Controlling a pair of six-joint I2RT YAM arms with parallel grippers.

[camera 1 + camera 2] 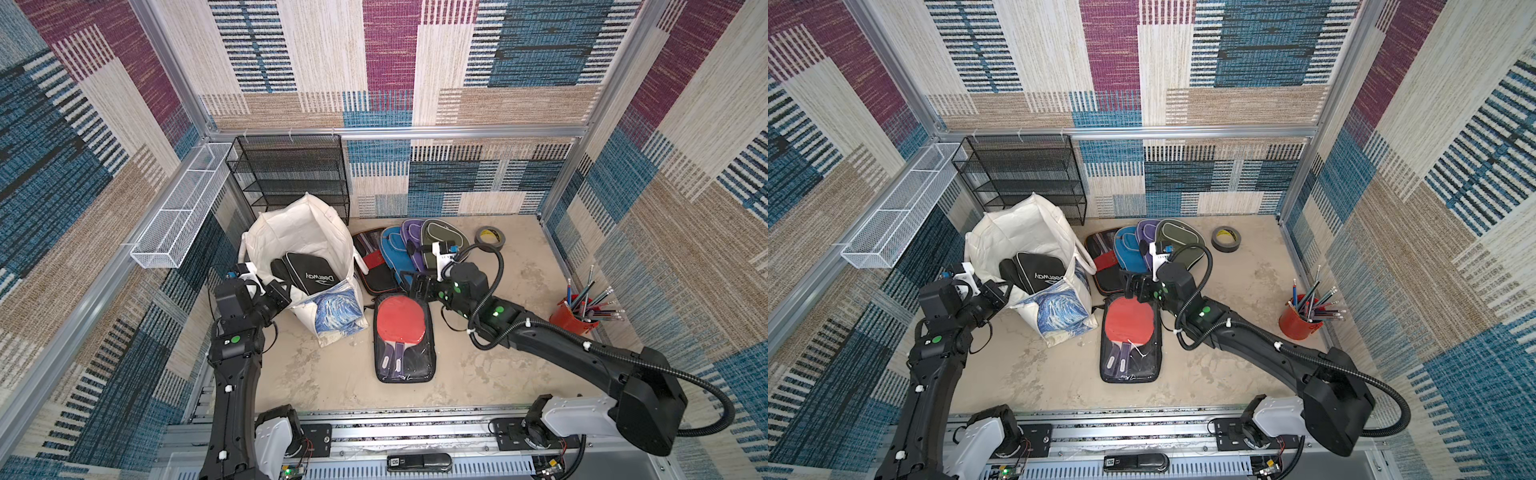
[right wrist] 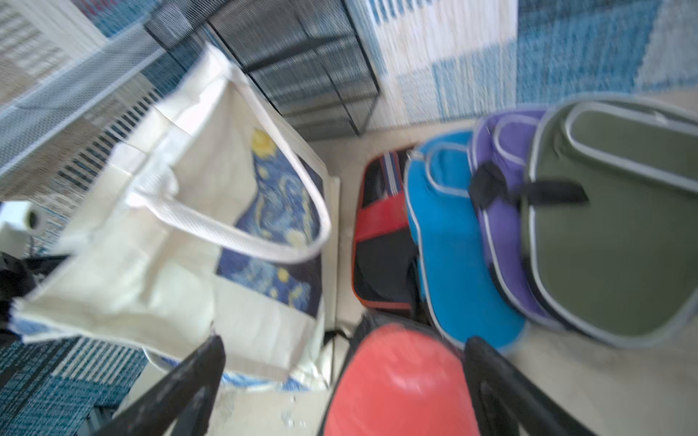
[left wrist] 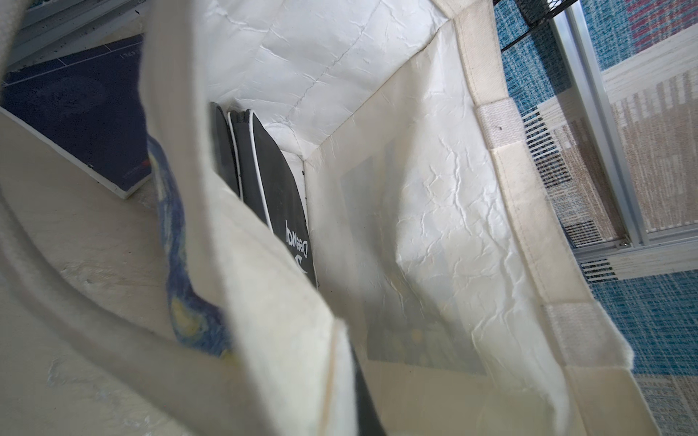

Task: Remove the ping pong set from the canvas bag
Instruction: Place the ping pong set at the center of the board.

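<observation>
As jaws gape, right tool [image 2: 343,341] over ping pong set [image 2: 396,381] (beside canvas bag [image 2: 170,264]).

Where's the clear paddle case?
The clear paddle case lies flat on the table in both top views, right of the canvas bag, open right end effector over its far end.

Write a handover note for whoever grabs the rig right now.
Left gripper: shut on the near rim of the canvas bag, holding it open.
Right gripper: open above the clear case of red paddles, holding nothing.
That case lies flat on the table beside the bag; four paddle cases fan out behind it.
Done: that set is out.
To do: a black Deerway case and a second black case are in the bag.
</observation>
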